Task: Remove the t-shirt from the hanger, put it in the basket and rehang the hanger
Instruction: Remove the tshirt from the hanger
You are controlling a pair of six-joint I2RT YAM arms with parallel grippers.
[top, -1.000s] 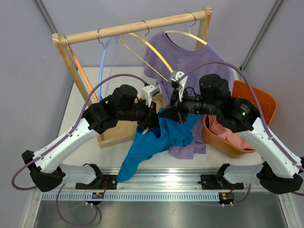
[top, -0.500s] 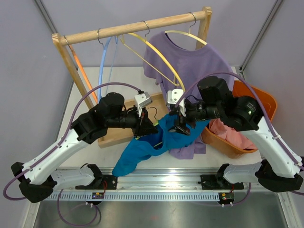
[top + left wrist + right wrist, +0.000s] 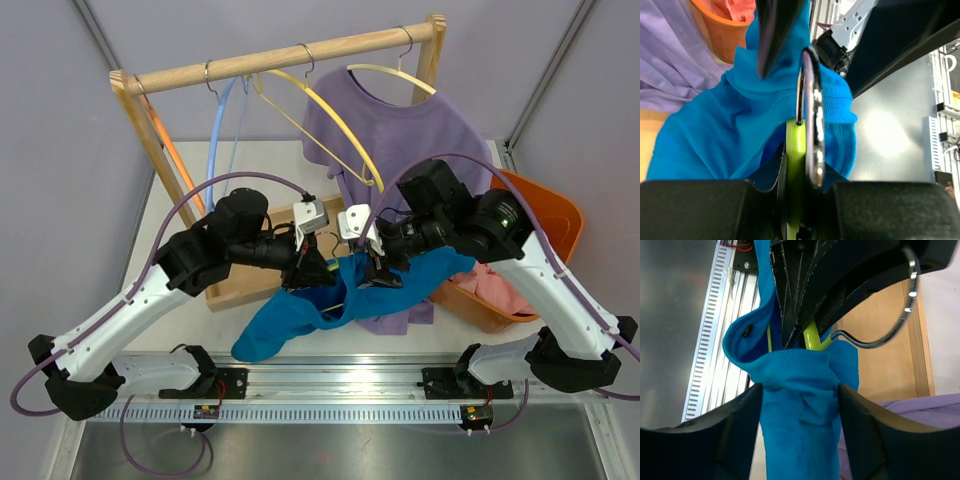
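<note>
Arms angled inward, left gripper (image 3: 308, 271) clamped, right gripper (image 3: 377, 271) jaws apart

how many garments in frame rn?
3. A purple shirt hangs on the rack. The blue t-shirt is on the green hanger, mid-table. A pink one lies in the orange basket, which may hide more.

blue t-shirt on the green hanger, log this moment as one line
left gripper: shut on green hanger | right gripper: open, astride blue t-shirt collar | status: t-shirt not yet off hanger
</note>
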